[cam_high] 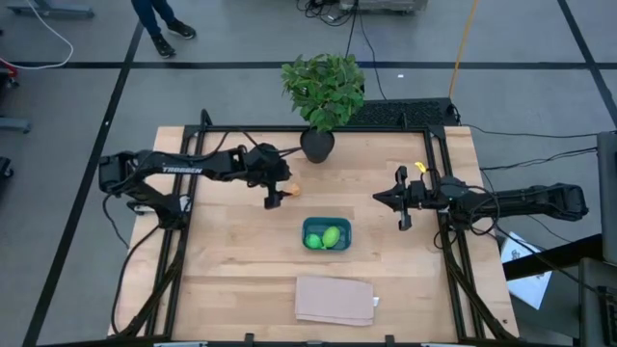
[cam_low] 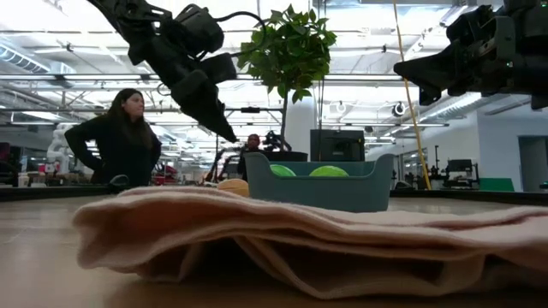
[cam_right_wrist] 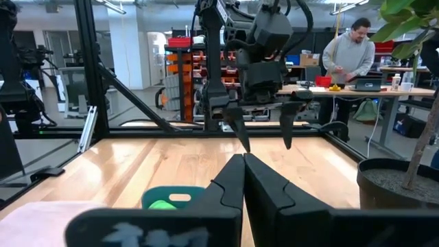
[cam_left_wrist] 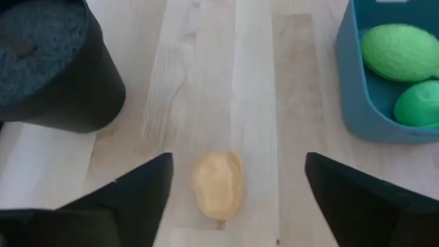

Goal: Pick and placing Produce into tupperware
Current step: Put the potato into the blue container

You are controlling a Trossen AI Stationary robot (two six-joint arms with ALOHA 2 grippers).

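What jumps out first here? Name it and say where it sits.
The teal tupperware at mid-table, with two green pieces inside. Just beyond it, the open left gripper hangs over the orange-tan piece, which lies on the bare wood near the black plant pot. The shut right gripper hovers at the right side.

You look straight down on the whole table [cam_high: 231, 251] from overhead, and level across it from its surface. Each wrist camera looks forward past its own pincer; all four views share the teal tupperware [cam_high: 327, 235].
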